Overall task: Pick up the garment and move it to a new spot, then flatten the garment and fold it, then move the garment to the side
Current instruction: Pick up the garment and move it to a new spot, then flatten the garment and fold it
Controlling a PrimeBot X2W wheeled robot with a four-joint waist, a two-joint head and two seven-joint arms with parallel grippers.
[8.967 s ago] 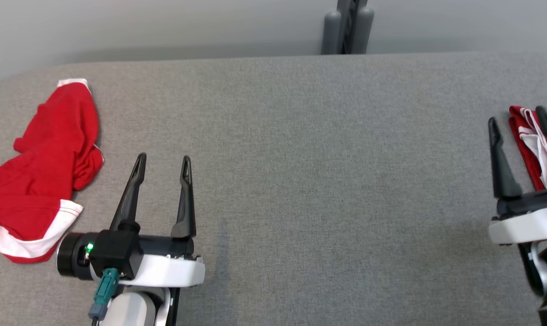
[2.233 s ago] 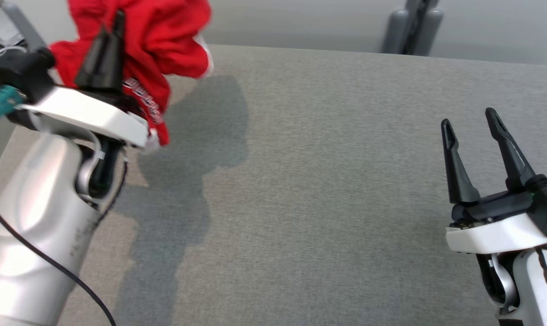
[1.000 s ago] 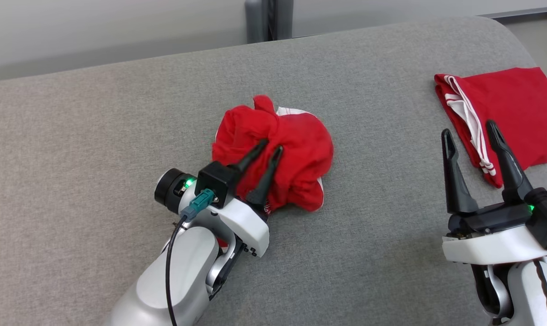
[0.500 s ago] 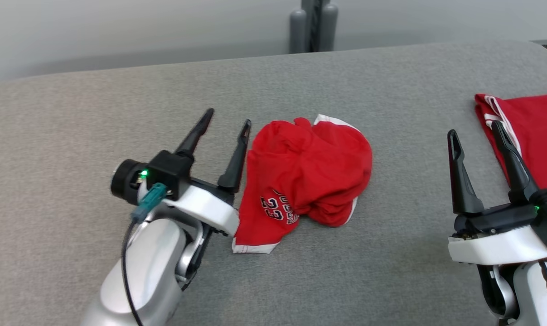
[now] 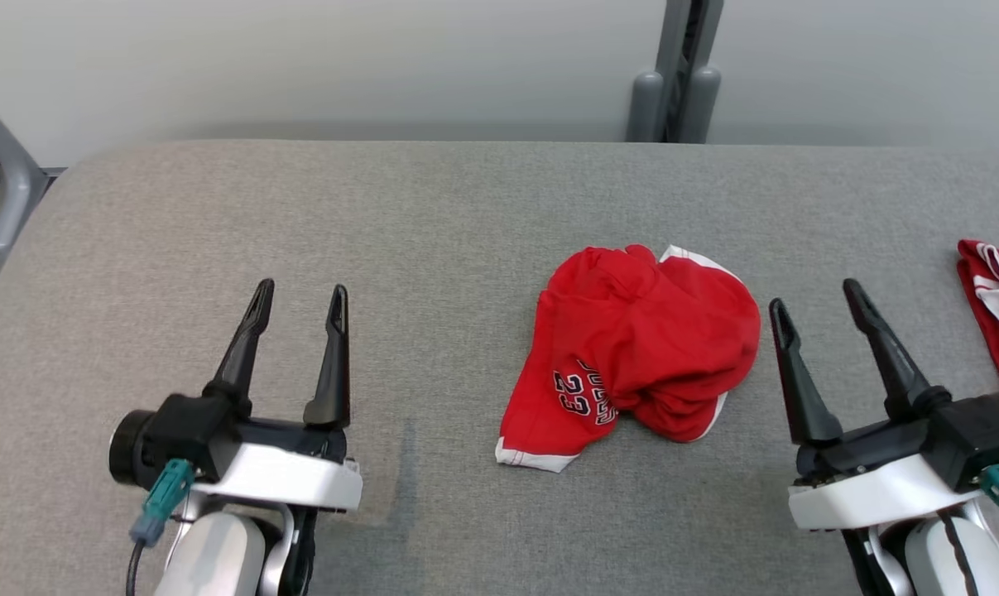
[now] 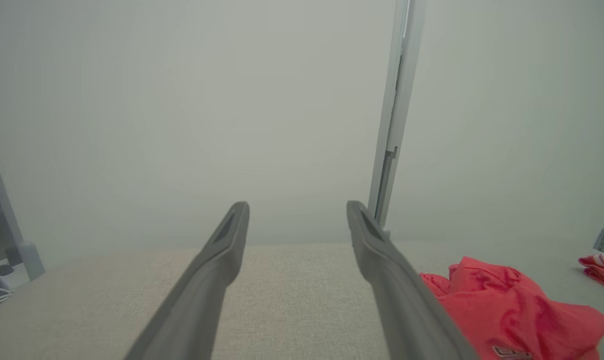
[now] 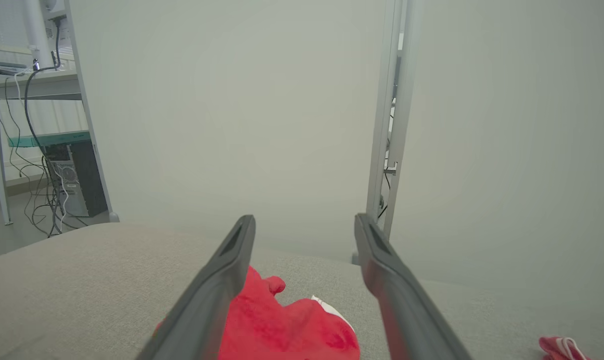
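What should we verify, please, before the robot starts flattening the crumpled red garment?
1. Left hand open and empty: ok.
2. Right hand open and empty: ok.
3. Red garment resting on the grey table, held by neither hand: ok.
4. Garment lying flat: not ok, it is bunched.
5. Other red garment at the right edge lies apart from it: ok.
6. Which edge is the waist or neck: cannot tell.

The garment (image 5: 640, 339) is bright red with white trim and dark numerals edged in white. The counter (image 5: 433, 215) is plain grey weave. The left end effector (image 5: 300, 290) and the right end effector (image 5: 814, 294) have black fingers on white shells. At three o'clock, a second garment (image 5: 991, 306) is red with white stripes.
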